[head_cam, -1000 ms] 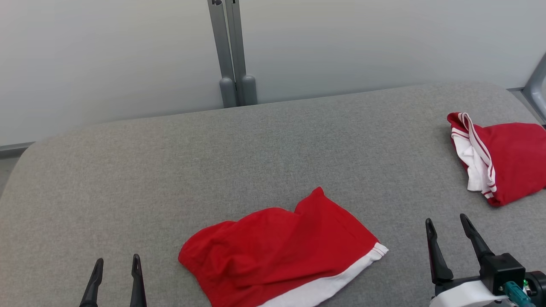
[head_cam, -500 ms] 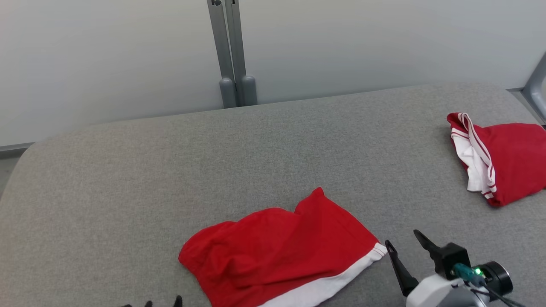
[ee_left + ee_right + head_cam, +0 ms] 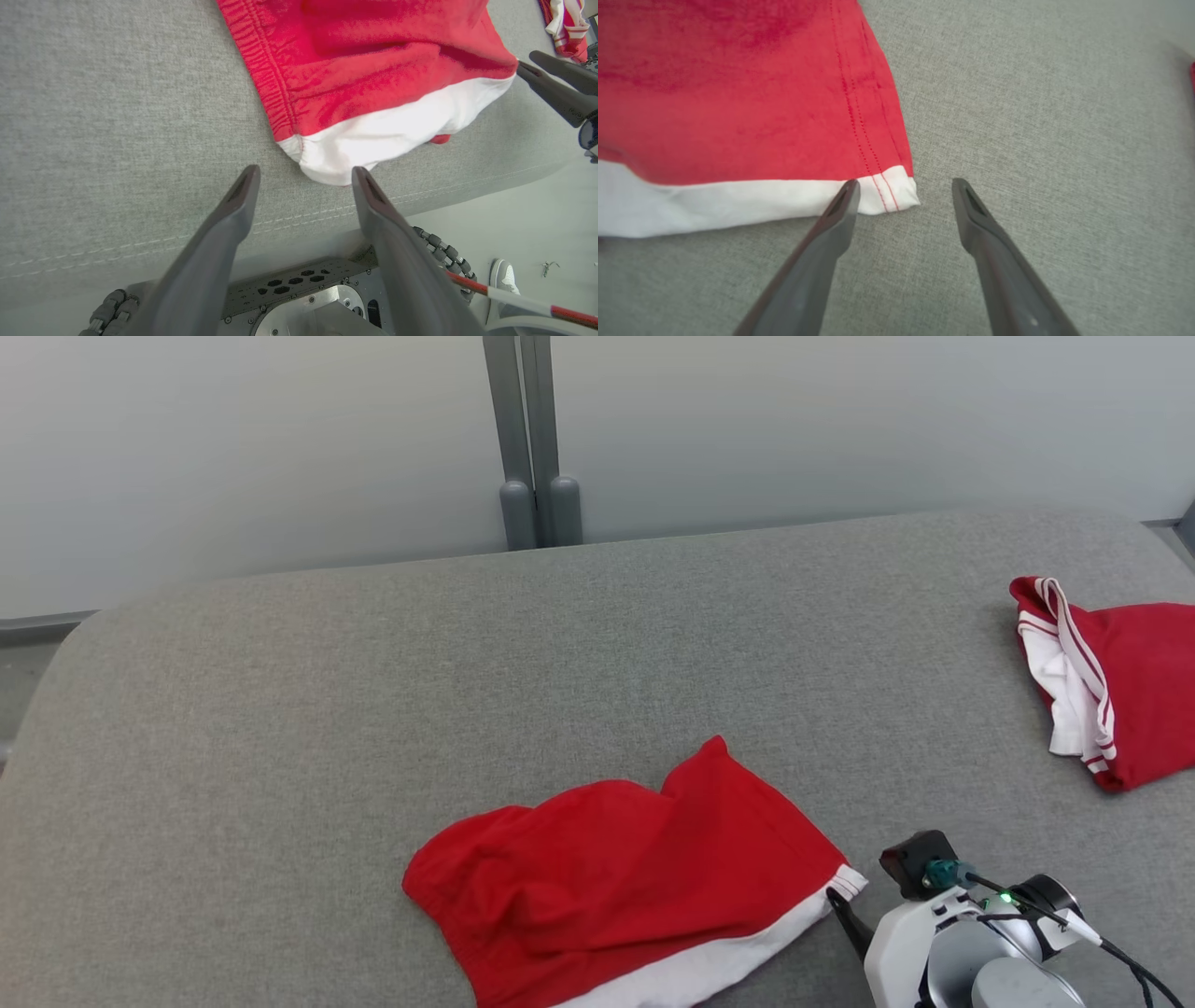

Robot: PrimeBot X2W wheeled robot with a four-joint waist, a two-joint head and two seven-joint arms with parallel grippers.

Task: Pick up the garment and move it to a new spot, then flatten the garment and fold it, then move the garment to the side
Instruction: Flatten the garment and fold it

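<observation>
While lying rumpled near front edge of grey counter (image 3: 280, 709): red garment (image 3: 625, 877), white hem corner between parted fingertips of right hand (image 3: 904, 182); left hand (image 3: 304, 169), likewise spread, just before opposite white corner.

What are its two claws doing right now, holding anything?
Left gripper: open, holding nothing, by the red garment's white edge.
Right gripper: open, holding nothing, at the garment's hem corner.
</observation>
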